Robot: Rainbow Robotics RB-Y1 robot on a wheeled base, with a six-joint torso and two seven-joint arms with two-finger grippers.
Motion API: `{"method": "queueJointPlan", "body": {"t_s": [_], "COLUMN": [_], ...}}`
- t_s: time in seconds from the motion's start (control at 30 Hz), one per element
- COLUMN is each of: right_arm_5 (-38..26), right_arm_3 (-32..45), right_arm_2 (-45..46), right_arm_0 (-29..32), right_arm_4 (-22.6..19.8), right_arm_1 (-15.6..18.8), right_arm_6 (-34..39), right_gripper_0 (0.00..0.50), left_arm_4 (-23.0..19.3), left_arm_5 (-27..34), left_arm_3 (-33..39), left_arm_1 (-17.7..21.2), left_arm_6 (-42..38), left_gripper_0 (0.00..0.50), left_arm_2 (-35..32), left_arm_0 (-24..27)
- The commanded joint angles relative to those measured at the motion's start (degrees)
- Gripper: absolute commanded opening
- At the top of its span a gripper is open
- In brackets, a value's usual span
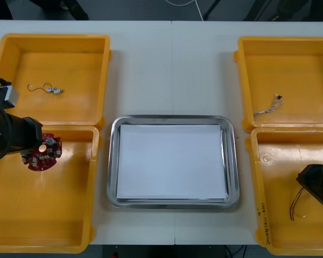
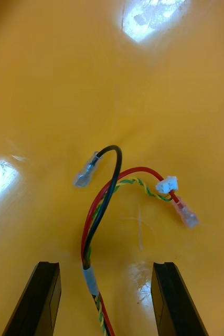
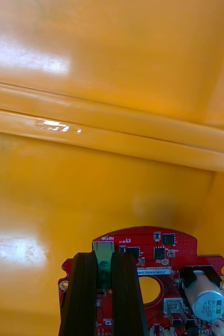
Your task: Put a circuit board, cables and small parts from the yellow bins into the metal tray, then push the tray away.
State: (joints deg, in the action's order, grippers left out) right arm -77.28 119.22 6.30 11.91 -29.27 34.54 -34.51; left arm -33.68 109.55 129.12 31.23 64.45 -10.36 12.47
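The left claw (image 3: 105, 261) is clenched on the round red circuit board (image 3: 159, 262), which is held up off the floor of the near left yellow bin (image 1: 11, 215), close to its far wall. The two black fingers (image 3: 85, 294) stand almost together, with a small green connector pinched between them. I think the grip is on this connector and not on the board itself, but the fingers hide the contact. Such a grip is narrow, so the board may swing. It is better to keep lifting it straight up and slowly, until the board is higher than the bin wall. Only then should it go sideways to the shiny metal tray with white inside (image 1: 114, 161), in the middle of the light worktop (image 1: 172, 64). The tray holds nothing yet.

The right claw (image 2: 105, 268) is released and sits low in the near right yellow bin (image 1: 274, 226). The bundle of red, black and yellow-green cables (image 2: 112, 182) runs between its fingers. It should close where the clear sleeve ties the wires together, so that no loose end slips out.

In the far left yellow bin (image 1: 21, 48) lies a small metal part on a thin wire (image 1: 56, 90). In the far right yellow bin (image 1: 312, 54) lies a thin twisted cable (image 1: 268, 106). Both are well apart from the claws. What stands in the way are the raised bin walls and the rim of the tray.
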Motion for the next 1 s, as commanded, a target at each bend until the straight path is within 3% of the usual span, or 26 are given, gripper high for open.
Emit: {"method": "queueJointPlan", "body": {"t_s": [0.03,0.43,0.47,0.53,0.57,0.63,1.0], "right_arm_5": [0.2,0.1,0.0,0.4,1.2,2.3,0.3], "right_arm_3": [0.2,0.2,0.0,-0.7,-1.7,-2.8,-2.2], "right_arm_2": [-1.3,-1.6,-1.5,-1.6,-1.5,-1.5,0.1], "right_arm_0": [0.4,0.1,0.1,0.0,-0.1,-0.4,-2.4], "right_arm_4": [0.5,2.0,2.0,1.9,1.8,1.7,1.6], "right_arm_1": [-0.6,-0.6,-0.6,-0.6,-0.6,-0.6,-0.6], "right_arm_6": [3.4,3.7,3.7,3.3,3.3,3.2,3.1], "right_gripper_0": [0.5,0.5,0.481,0.331,0.128,0.0,0.0], "left_arm_4": [-0.8,-2.6,-2.9,-3.2,-3.4,-3.6,-2.9], "left_arm_5": [0.4,0.4,0.4,0.4,0.4,0.4,0.4], "left_arm_3": [1.9,1.3,1.3,1.3,1.2,1.3,1.2], "left_arm_1": [2.7,2.7,2.6,2.3,2.2,1.7,-0.6], "left_arm_6": [2.2,0.3,-0.1,-0.5,-0.6,-0.9,-2.5], "left_gripper_0": [0.002,0.002,0.0,0.002,0.001,0.001,0.004], "left_arm_2": [5.2,13.9,14.7,15.8,16.5,17.6,25.2], "left_arm_0": [4.7,8.9,9.3,10.2,10.7,11.4,14.9]}}
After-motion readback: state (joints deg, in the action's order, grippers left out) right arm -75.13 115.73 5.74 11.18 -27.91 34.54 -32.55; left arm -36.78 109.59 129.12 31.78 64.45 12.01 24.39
